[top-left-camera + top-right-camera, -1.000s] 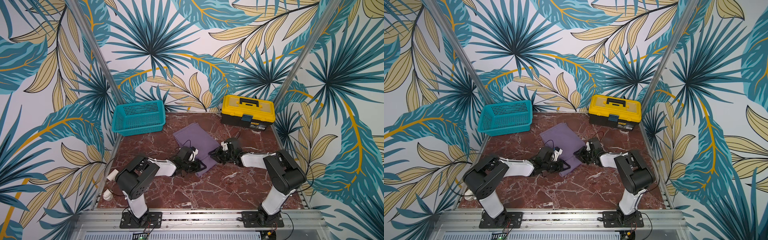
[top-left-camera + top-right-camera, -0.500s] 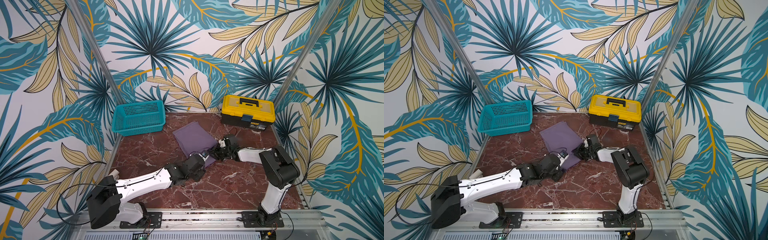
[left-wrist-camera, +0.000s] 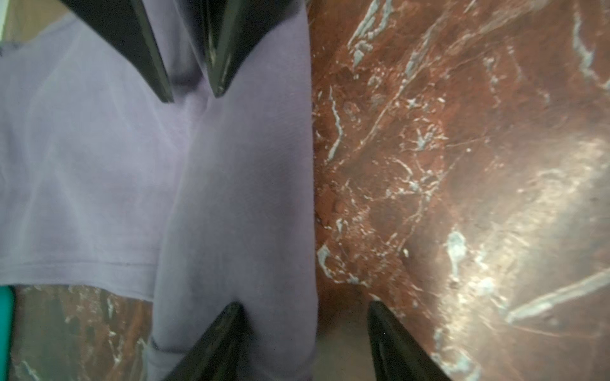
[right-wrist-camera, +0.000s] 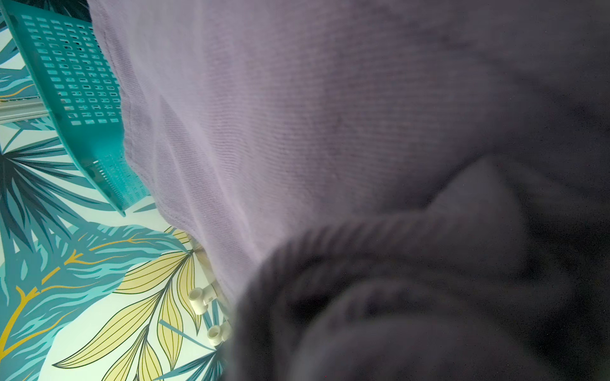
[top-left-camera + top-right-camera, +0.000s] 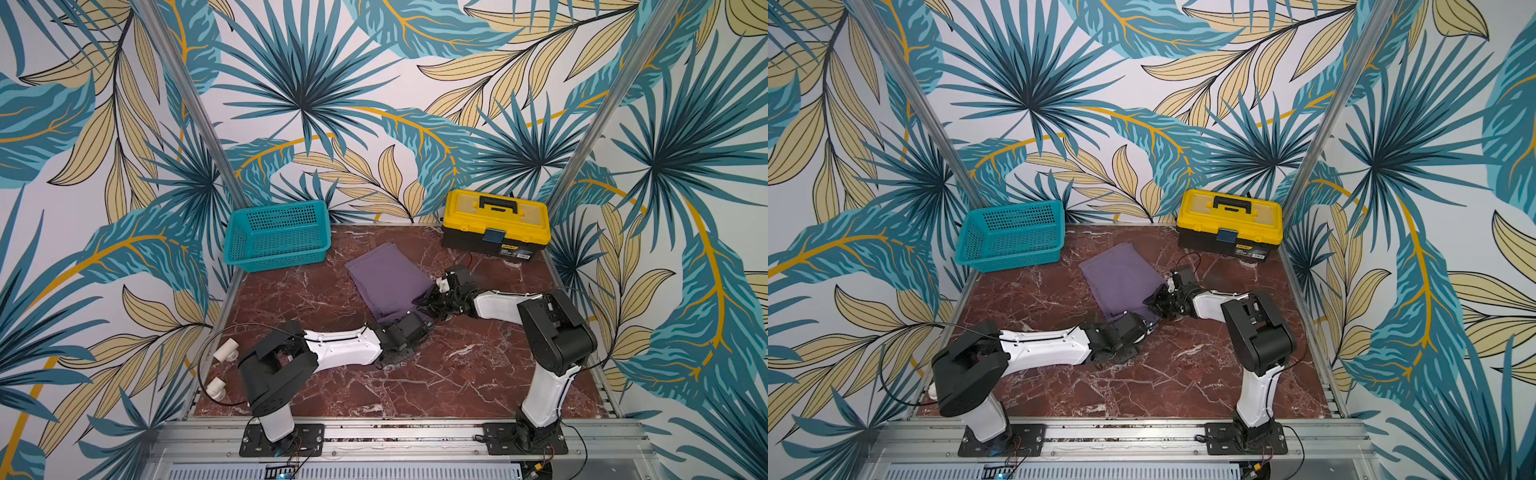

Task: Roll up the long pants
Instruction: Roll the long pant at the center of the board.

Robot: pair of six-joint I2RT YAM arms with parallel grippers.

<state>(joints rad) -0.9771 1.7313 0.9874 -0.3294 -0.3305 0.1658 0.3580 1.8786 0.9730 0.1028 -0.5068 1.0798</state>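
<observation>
While no roll is showing yet, long pants: lying flat and folded mid marble table, between teal basket and yellow toolbox.
Right gripper: jaws narrow, pinching a pucker of cloth at the near right corner; probably anchoring that edge to start the roll.
Left gripper: jaws standing apart, gripping nothing, straddling the side hem, one finger resting on fabric, the other over bare marble; probably lining up a second hold.
</observation>
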